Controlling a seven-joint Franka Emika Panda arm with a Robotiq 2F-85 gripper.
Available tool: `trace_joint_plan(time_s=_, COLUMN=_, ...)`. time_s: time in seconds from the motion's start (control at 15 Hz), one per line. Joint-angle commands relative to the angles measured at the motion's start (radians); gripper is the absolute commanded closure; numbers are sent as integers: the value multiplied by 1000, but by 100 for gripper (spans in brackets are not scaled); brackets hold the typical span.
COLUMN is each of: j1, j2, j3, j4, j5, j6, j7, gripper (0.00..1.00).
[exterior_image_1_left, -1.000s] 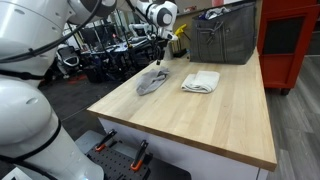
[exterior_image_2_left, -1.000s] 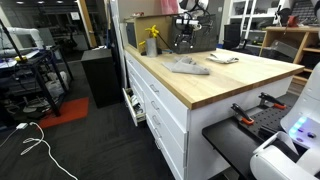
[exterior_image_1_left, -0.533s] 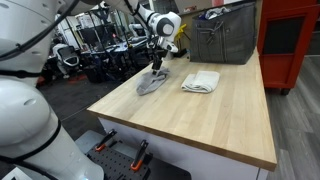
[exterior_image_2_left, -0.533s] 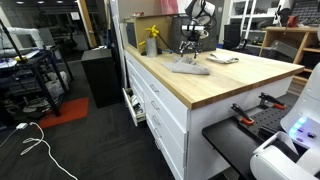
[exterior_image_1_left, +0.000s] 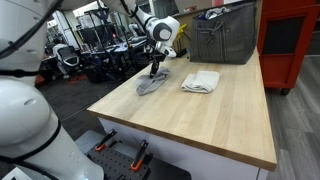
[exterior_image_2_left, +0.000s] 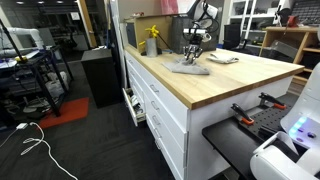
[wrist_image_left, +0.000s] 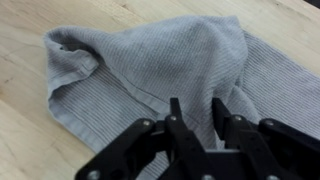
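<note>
A crumpled grey cloth (wrist_image_left: 150, 60) lies flat on the wooden tabletop (exterior_image_1_left: 200, 125); both exterior views show it (exterior_image_1_left: 152, 84) (exterior_image_2_left: 190, 68). My gripper (wrist_image_left: 195, 108) points down at a slant and presses into the cloth near its middle. The two black fingers stand a narrow gap apart with a raised fold of the fabric between them. Whether the fold is pinched tight does not show. In both exterior views the gripper (exterior_image_1_left: 156, 70) (exterior_image_2_left: 192, 58) sits right on the cloth, which rests on the table.
A folded white towel (exterior_image_1_left: 201, 81) (exterior_image_2_left: 224, 59) lies beside the grey cloth. A grey fabric bag (exterior_image_1_left: 222, 35) and a grey cup with something yellow in it stand at the back of the table. A red cabinet (exterior_image_1_left: 290, 40) is beyond the table's end.
The arm came down from above the table onto the grey cloth. The fingers have drawn much closer together.
</note>
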Motion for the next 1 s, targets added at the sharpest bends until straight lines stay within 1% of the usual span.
trace_joint_plan(time_s=0.0, j1=10, j2=-63, j3=-14, j4=-48, j5=8, j6=60, j7=-5, gripper=95)
trace_joint_plan(time_s=0.07, j1=11, j2=-71, j3=-14, j4=-50, j5=4, j6=73, j7=-5, gripper=99)
trace_joint_plan(time_s=0.4, j1=13, j2=-152, j3=-10, j4=-108, j5=3, j6=122, j7=-18, gripper=99)
trace_joint_plan(time_s=0.53, j1=17, j2=-205, j3=-11, j4=-170, j5=1, j6=124, j7=-21, gripper=99)
trace_joint_plan(time_s=0.73, j1=29, j2=-292, j3=-17, j4=-298, j5=0, j6=133, j7=22, gripper=99)
trace_joint_plan(time_s=0.93, j1=43, j2=-381, j3=-18, j4=-444, j5=12, j6=186, j7=86, gripper=99)
